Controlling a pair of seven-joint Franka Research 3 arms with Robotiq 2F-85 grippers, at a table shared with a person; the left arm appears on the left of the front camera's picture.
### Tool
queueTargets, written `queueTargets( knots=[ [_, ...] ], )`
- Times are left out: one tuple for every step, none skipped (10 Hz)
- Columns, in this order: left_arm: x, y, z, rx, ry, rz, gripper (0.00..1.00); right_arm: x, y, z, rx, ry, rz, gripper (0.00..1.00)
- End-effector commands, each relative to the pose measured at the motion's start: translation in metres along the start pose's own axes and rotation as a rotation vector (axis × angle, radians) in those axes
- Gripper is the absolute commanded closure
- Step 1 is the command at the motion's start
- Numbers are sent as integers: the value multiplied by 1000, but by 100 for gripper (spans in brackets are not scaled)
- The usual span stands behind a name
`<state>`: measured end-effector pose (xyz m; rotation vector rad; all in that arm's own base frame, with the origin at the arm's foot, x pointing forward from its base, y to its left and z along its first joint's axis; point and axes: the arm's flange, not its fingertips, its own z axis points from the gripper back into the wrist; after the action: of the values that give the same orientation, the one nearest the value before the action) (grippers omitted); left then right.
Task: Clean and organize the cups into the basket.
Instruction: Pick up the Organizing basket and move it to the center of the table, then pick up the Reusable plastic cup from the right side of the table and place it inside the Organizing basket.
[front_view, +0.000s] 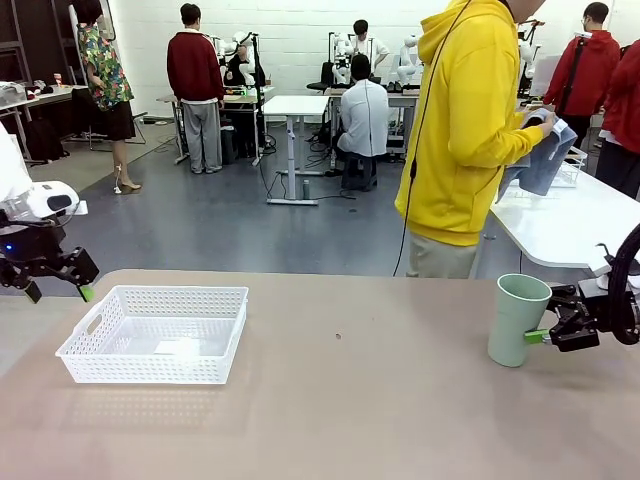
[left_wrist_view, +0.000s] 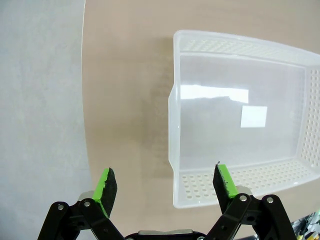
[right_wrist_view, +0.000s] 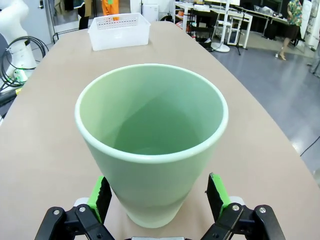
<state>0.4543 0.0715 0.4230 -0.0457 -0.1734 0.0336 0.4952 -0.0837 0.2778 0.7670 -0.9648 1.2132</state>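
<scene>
A pale mint green cup (front_view: 518, 318) stands upright on the table at the right. My right gripper (front_view: 541, 336) is open, its green pads on either side of the cup's lower half (right_wrist_view: 150, 150), and a gap shows at one pad. The white mesh basket (front_view: 150, 292) sits at the left and holds no cups. My left gripper (front_view: 58, 288) hovers open off the basket's left end, by the table's edge. In the left wrist view the open left gripper (left_wrist_view: 165, 182) hangs above the basket's end wall (left_wrist_view: 235, 185). The basket (right_wrist_view: 119, 30) also sits far across the table in the right wrist view.
A person in a yellow hoodie (front_view: 465, 130) stands at the far side, holding a blue-grey cloth (front_view: 540, 155) around something dark. A white side table (front_view: 570, 220) with a wire rack stands at the back right. Bare tabletop (front_view: 350, 390) lies between basket and cup.
</scene>
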Motion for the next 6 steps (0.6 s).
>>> queueTargets(
  knots=[
    [9,-7,-22,-2,-72,20,0,-2,-6,-11,-16,-6,-30,0],
    [12,-9,-31,12,-86,22,0,-2,-5,-12,-9,-14,-30,0],
    [14,-11,-41,15,-42,10,0,-1,-4,-14,4,-21,-29,0],
    [19,-12,-54,5,-13,39,0,0,-3,-16,9,-28,-21,0],
    [20,-12,-61,-7,5,36,0,0,-3,-17,14,-39,-15,0],
    [19,-13,-66,-15,44,37,0,-1,-4,-19,18,-50,-10,0]
  ],
)
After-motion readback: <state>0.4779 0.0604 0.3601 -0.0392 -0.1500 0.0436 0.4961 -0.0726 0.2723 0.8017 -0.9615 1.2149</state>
